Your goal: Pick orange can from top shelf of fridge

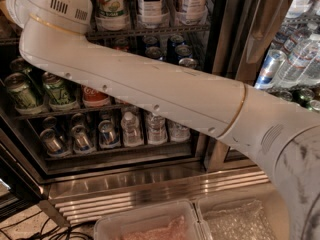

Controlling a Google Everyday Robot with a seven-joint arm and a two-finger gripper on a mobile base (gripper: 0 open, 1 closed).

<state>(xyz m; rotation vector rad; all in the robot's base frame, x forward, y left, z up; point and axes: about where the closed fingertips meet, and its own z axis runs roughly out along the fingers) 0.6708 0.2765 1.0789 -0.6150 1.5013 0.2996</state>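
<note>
A big white robot arm (150, 89) goes across the picture, from the bottom right up to the top left. Its round joint (52, 6) is right in front of the top shelf (150, 30) of the fridge (145, 181). The gripper is out of sight, past the top left of the picture, so I cannot tell if it is open, closed or holding something.

I cannot pick out the orange can. A small orange-brown bit peeks out at the left edge by the joint, but I cannot tell what it is.

On the top shelf stand a tall green and white bottle (110, 4) and two bottles with white labels (151, 1).

One rack down, on the left, are two green cans (59, 90) and a red Coca-Cola can (95, 96) just under the arm. Some dark cans (176, 43) show above the arm.

On the lowest rack, shiny silver cans (80, 138) sit on the left and small water bottles (156, 129) stand beside them.

On the right is a second glass door with clear water bottles (300, 59) and a blue and silver can (270, 66) behind it.

At the bottom are two clear plastic tubs (150, 221). Black wires (47, 229) lie on the floor at the bottom left.
</note>
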